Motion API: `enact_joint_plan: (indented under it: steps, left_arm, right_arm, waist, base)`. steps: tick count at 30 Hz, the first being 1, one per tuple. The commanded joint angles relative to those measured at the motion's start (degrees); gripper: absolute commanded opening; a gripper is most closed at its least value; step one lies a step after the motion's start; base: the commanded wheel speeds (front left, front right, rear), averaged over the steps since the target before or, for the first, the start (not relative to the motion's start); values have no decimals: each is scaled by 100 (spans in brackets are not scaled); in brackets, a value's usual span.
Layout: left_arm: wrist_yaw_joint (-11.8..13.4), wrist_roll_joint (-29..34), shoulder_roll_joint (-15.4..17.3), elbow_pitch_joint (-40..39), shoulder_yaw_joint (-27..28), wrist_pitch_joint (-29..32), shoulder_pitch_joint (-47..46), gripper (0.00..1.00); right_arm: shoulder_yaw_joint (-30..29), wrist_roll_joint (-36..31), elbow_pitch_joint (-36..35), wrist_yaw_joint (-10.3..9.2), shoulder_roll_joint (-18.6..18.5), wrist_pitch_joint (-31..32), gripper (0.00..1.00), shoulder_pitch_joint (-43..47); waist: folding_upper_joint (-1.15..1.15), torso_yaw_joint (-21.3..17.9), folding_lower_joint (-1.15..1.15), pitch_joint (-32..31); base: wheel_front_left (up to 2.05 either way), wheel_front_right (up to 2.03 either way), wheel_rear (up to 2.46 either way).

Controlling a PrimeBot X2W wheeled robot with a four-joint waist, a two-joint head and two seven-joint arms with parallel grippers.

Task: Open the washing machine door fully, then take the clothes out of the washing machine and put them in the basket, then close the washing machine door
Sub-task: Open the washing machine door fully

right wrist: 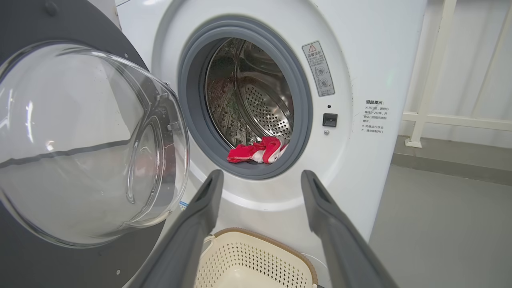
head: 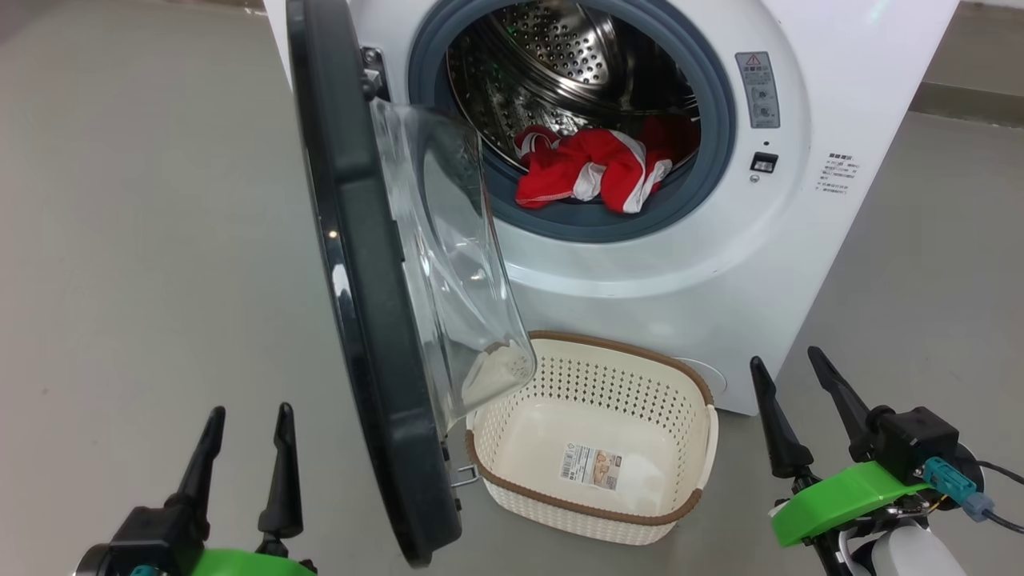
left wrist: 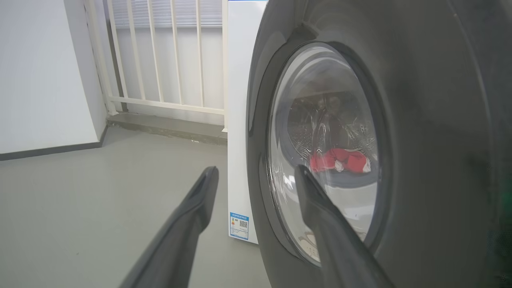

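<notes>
1. I find the washing machine door (head: 364, 264) swung out, edge-on to the head camera.
2. The clothes (head: 596, 168) lie at the drum's lower front, partly on the grey ring.
3. The basket (head: 608, 384) sits on the floor against the washing machine (head: 720, 264), below its opening.
4. The left gripper (head: 250, 412) is released and grasps nothing, on the door's outer side.
5. The right gripper (head: 786, 358) is released, right of the basket.
</notes>
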Motion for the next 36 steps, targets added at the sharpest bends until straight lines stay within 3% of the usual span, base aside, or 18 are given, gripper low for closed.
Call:
enact_joint_plan:
  steps: [1, 24, 25, 26, 27, 36]
  left_arm:
    - [29, 28, 63, -168, 191, -69, -109, 100]
    - [130, -61, 63, -123, 187, -69, -104, 100]
    - [152, -63, 63, -137, 189, -69, -107, 91]
    - [166, -45, 63, -144, 184, -69, -104, 31]
    - [175, -31, 63, -156, 176, -69, -106, 0]
    - [308, -154, 63, -513, 105, -69, -254, 0]
  right_arm:
    - [145, 44, -193, 28, 9, -36, 100, -76]
    - [281, 236, -167, 28, 10, -37, 100, -61]
    - [290, 244, -161, 28, 10, -37, 100, -60]
    - [302, 256, -155, 28, 10, -37, 100, -55]
    - [315, 270, -151, 28, 10, -37, 100, -50]
    - [337, 336, -130, 28, 10, -37, 100, -19]
  waist:
    - [0, -7, 0, 8]
    - [0, -10, 0, 9]
    - [0, -13, 0, 1]
    - [0, -16, 0, -11]
    - [0, -19, 0, -18]
    - [0, -15, 0, -53]
  base:
    - [0, 0, 0]
    - [0, 0, 0]
    - [0, 0, 0]
    - [0, 0, 0]
    - [0, 0, 0]
    - [0, 0, 0]
